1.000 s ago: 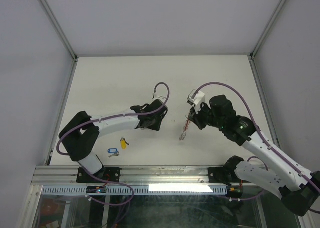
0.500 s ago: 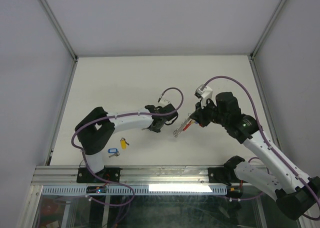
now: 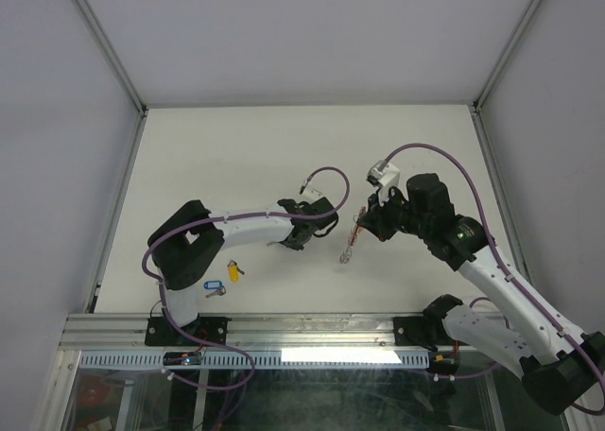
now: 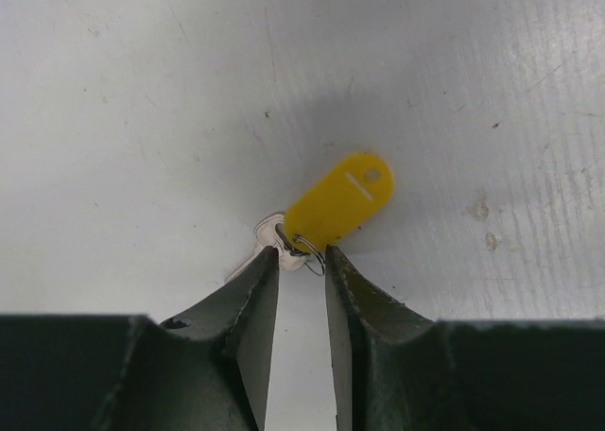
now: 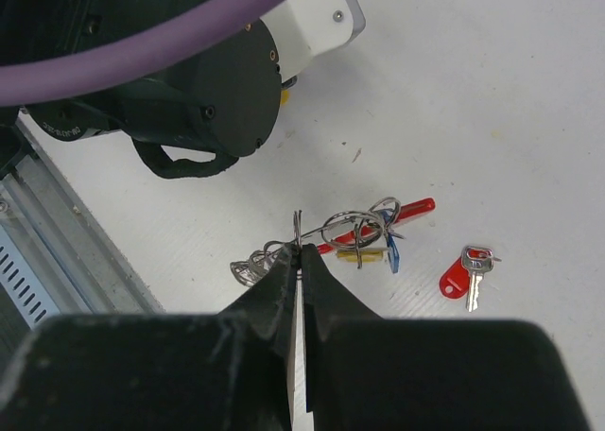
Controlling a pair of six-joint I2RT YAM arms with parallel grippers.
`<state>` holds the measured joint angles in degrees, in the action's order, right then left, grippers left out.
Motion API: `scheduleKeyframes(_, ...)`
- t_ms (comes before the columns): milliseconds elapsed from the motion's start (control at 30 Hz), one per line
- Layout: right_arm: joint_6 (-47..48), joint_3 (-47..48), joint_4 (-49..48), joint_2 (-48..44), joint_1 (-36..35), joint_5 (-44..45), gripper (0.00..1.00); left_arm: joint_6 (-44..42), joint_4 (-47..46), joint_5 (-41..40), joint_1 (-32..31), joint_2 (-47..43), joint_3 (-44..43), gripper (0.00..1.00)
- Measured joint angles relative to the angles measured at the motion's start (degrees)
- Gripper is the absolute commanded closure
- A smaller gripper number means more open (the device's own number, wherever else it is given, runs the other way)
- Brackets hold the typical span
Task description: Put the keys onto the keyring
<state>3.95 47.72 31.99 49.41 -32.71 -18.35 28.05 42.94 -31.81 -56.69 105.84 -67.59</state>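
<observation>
Yellow-tagged small silver metal key (image 4: 338,202): at the tips of the left gripper (image 4: 301,253), just left of the curved red plastic band with its row of silver wire rings, the keyring (image 3: 351,244), and apart from it. Long axis slants across the claw, tag end farthest out, split ring and key head right at the fingertips. Jaws narrow, a slit of white table (image 4: 142,91) showing between them. Pinching or only flanking the ring, cannot tell.

Keyring: dangles from the right gripper (image 5: 301,253), jaws pressed together on one wire loop at its end.

Red-tagged silver key (image 5: 465,275): loose, just beside the keyring's red band, not touching.

Second yellow-tagged key (image 3: 233,270), blue-tagged key (image 3: 213,286): well apart from the keyring, far to its left.

Judgement: left arm nearer. Next move likely carries the split ring rightward onto a wire ring.
</observation>
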Motion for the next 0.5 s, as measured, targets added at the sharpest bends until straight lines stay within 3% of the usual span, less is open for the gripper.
scheduleKeyframes(300,0.00,0.00,-0.04,0.22,0.00,-0.57,1.00,-0.24,-0.59,-1.20,0.00,0.72,-0.02,1.00)
scheduleKeyframes(500,0.00,0.00,-0.35,0.63,0.00,-0.63,1.00,-0.39,-0.90,-2.21,0.00,0.76,0.50,1.00)
